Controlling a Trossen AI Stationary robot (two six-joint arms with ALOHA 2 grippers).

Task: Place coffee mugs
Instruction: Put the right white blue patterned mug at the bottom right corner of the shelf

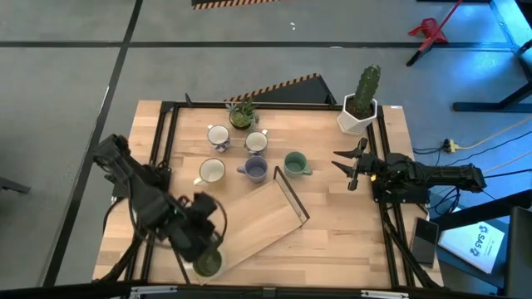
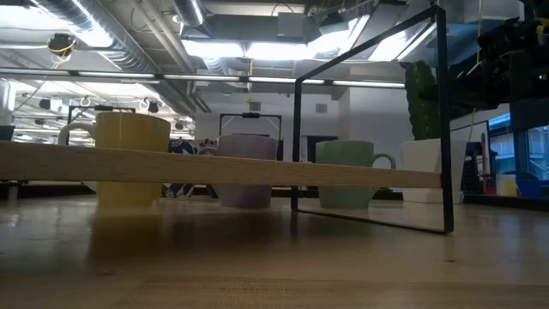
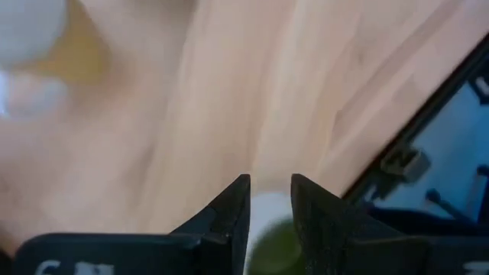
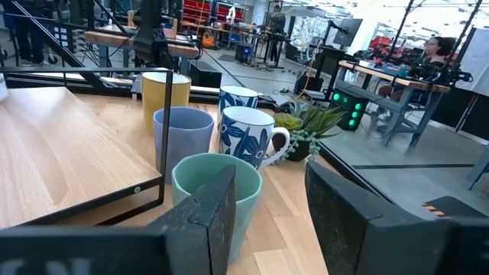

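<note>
High view, left gripper part open above olive mug, right gripper fingers apart near teal mug.

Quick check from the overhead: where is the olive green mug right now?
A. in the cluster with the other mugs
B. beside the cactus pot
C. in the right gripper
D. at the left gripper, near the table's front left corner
D: in the high view the olive green mug sits at the left gripper, apart from the mug cluster behind the wooden shelf.

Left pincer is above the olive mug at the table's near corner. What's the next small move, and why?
Probably move away from the mug. The left pincer looks part open above the olive green mug's rim, and the mug sits off the wooden tray, near the table edge. The right pincer waits open.
</note>
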